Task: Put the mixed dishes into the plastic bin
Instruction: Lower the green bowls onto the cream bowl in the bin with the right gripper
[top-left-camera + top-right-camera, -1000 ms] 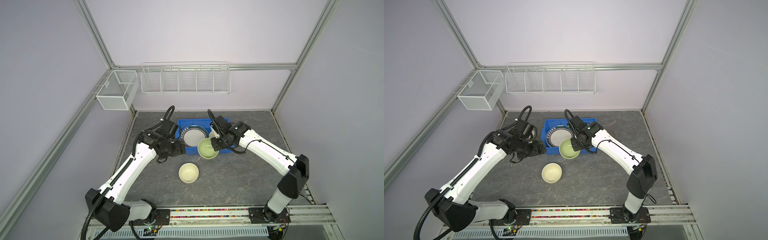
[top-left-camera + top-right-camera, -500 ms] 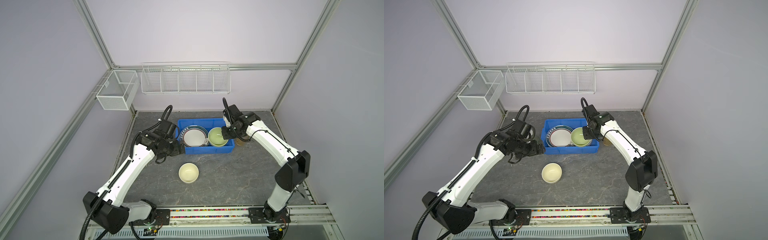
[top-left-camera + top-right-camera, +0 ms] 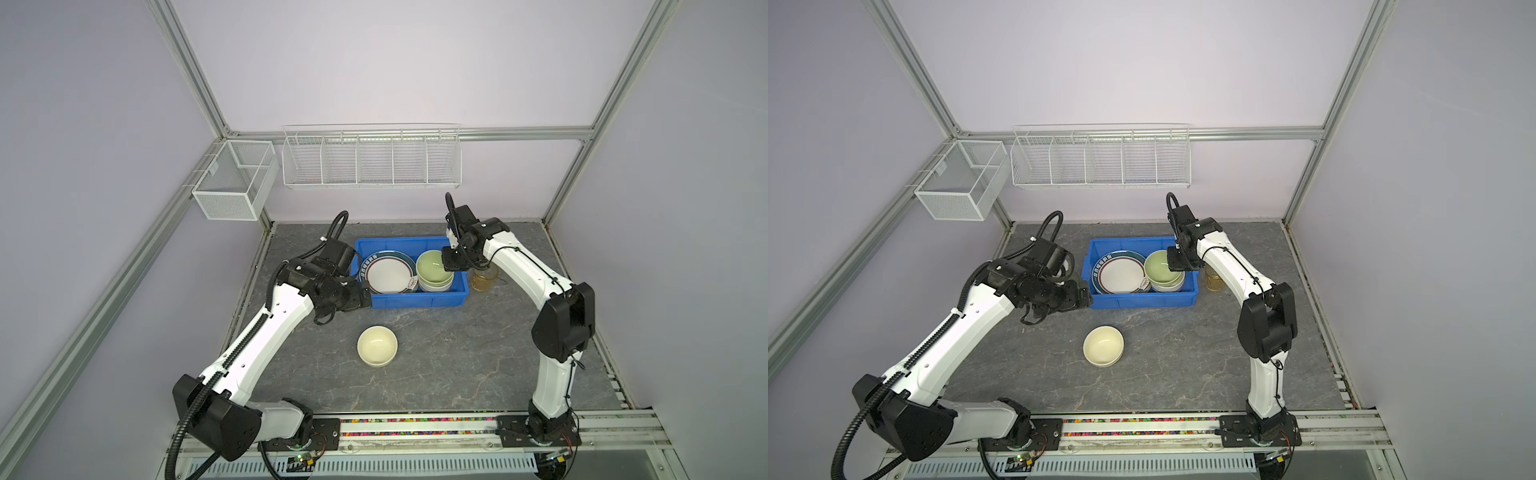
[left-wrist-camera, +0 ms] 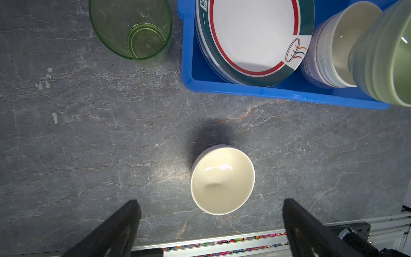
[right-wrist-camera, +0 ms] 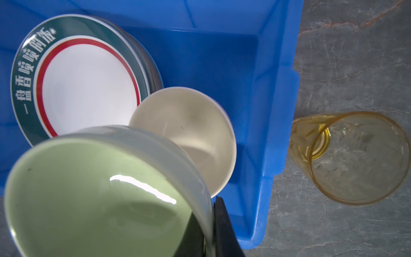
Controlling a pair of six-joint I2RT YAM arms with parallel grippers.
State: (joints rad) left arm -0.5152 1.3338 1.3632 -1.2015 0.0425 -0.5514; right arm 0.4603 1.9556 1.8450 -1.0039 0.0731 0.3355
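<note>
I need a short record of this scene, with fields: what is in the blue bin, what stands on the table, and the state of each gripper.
Bin: bright blue rectangular plastic bin
Inside bin: stack of round plates, white plate with teal and red rim on top; small pale bowl
On table: round cream bowl, translucent green cup, translucent amber cup
Left gripper: open, empty, above the table near the cream bowl
Right gripper: shut on the rim of the pale green bowl, tilted over the pale bowl in the bin
</note>
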